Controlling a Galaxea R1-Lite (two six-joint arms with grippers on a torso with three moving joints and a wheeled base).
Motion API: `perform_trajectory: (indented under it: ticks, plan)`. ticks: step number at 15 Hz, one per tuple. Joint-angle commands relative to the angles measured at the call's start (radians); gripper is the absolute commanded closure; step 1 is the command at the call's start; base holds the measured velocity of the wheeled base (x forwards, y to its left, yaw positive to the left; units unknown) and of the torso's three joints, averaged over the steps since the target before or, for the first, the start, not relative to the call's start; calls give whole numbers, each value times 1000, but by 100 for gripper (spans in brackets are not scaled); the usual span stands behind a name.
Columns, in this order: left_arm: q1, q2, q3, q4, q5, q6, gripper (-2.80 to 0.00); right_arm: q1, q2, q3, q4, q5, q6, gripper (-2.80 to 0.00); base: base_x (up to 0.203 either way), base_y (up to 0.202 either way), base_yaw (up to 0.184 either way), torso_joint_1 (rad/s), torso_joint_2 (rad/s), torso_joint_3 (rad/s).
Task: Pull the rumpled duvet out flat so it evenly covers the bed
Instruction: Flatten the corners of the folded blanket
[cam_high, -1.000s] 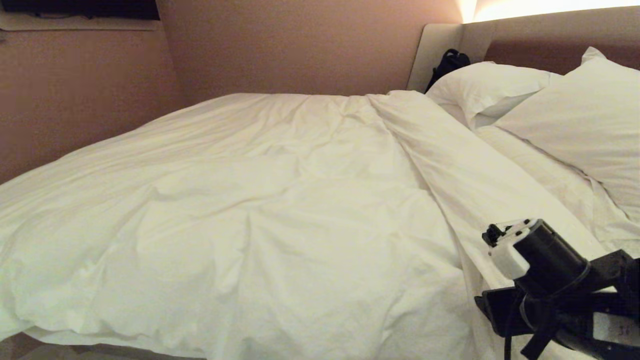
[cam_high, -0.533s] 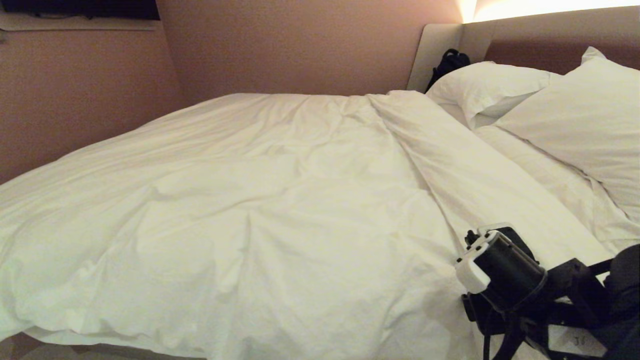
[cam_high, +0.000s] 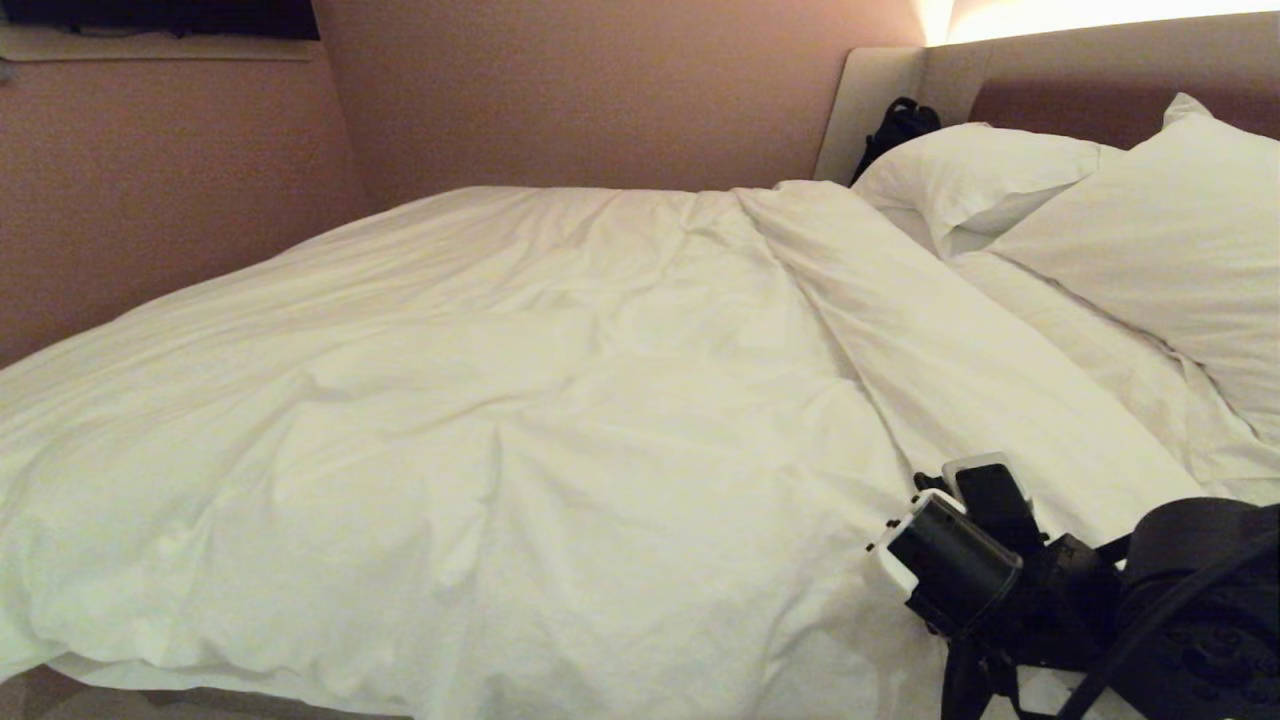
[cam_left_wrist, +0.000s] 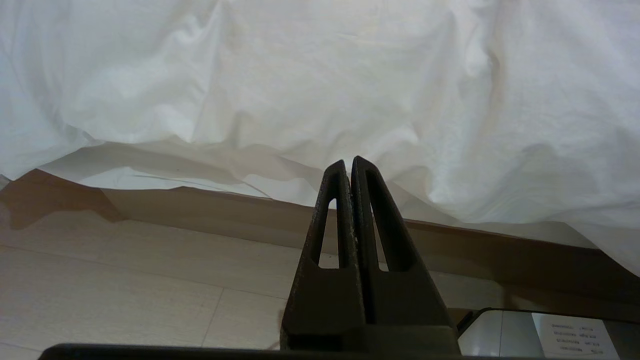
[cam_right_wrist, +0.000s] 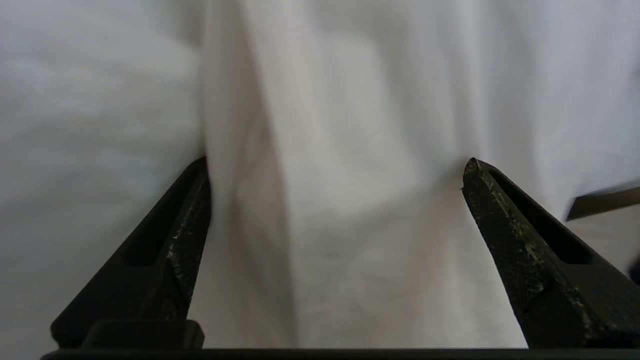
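The white duvet (cam_high: 550, 420) lies creased across the bed, and a long fold (cam_high: 900, 320) runs from the near edge up toward the pillows. Bare sheet (cam_high: 1110, 360) shows between that fold and the pillows, below the padded headboard (cam_high: 1100, 90). My right arm (cam_high: 1000, 570) hangs low over the duvet's near right part. The right gripper (cam_right_wrist: 335, 167) is open, its fingers spread wide just above the duvet (cam_right_wrist: 350, 125) with nothing held. My left gripper (cam_left_wrist: 348, 162) is shut and empty, parked low beside the bed and pointing at the duvet's overhang (cam_left_wrist: 300, 75).
Two white pillows (cam_high: 980, 170) (cam_high: 1170, 240) lean on the headboard. A black bag (cam_high: 895, 130) sits at its far corner. A wall (cam_high: 150, 200) runs along the bed's far side. The platform base (cam_left_wrist: 225, 210) and pale floor (cam_left_wrist: 125, 280) lie under the overhang.
My right arm has swung down and to the left toward the duvet's near edge, with its wrist turned over. The duvet has not shifted.
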Motion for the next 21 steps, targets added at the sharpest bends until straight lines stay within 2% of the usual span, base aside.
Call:
perform_trajectory:
  ticks: [1,6,9,10,21]
  plan:
    - [0,0,1,1,1,-1,0,-1,1,5,5,-82,2,-280,0,0,0,0,0,0]
    - [0,0,0,1,1,-1,0,-23,3,7,47,-102,11,-280,0,0,0,0,0,0]
    - [0,0,1,1,1,-1,0,-37,4,14,48,-156,11,-280,0,0,0,0,0,0]
    - [0,0,0,1,1,-1,0,-44,4,14,49,-160,11,0,0,0,0,0,0,0]
    - [0,0,0,1,1,-1,0,-54,-27,1,42,-137,13,0,0,0,0,0,0,0]
